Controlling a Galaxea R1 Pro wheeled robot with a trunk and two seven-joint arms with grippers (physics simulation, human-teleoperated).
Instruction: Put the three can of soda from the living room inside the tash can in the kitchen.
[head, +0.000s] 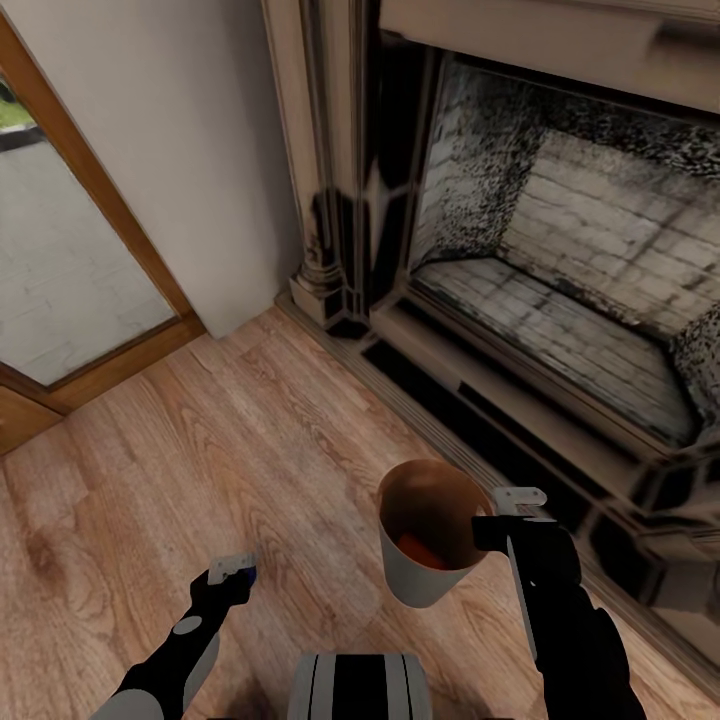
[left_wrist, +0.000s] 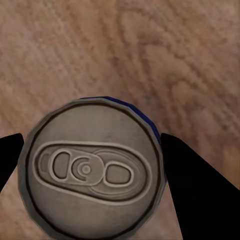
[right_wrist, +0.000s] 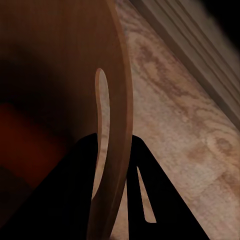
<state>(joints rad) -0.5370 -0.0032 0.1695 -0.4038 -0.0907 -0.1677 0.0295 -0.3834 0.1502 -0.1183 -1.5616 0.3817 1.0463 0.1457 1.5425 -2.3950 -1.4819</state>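
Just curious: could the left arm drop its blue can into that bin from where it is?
Probably yes. The left gripper grips the blue can, and the bin, held by the right gripper, stands open-topped nearby with open floor between.

Can top (left_wrist: 92, 172): plain grey metal with pull tab, no lettering.
Bin (head: 425, 585): no readable label.

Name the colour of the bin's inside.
Brown, clearest in the head view: the bin.
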